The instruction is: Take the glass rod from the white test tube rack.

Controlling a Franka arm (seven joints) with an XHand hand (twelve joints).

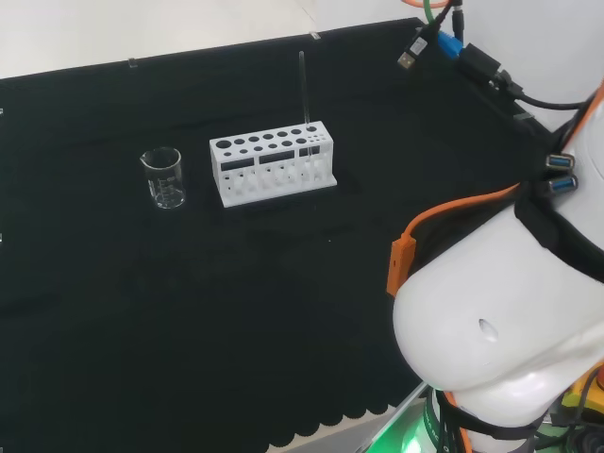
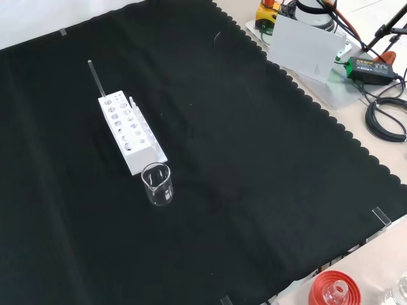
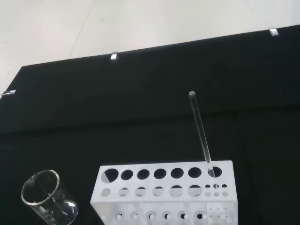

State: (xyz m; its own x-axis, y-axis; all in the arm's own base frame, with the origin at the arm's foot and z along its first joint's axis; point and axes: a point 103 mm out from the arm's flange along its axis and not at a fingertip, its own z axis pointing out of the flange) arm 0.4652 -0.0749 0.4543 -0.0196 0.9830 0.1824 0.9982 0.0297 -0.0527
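while glass rod stands in rack end hole, beaker nearby.

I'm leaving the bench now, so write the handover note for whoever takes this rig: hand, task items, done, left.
Hand: cannot tell its state from these views.
Glass rod: stands in an end hole of the white test tube rack, at the rack's right end in the head view, leaning slightly.
Glass beaker: upright on the black cloth, just left of the rack in the head view, apart from it; looks empty.
Done: nothing yet; the rod is untouched.
Left: bring the hand to the rod, close on it above the rack, lift it straight out.
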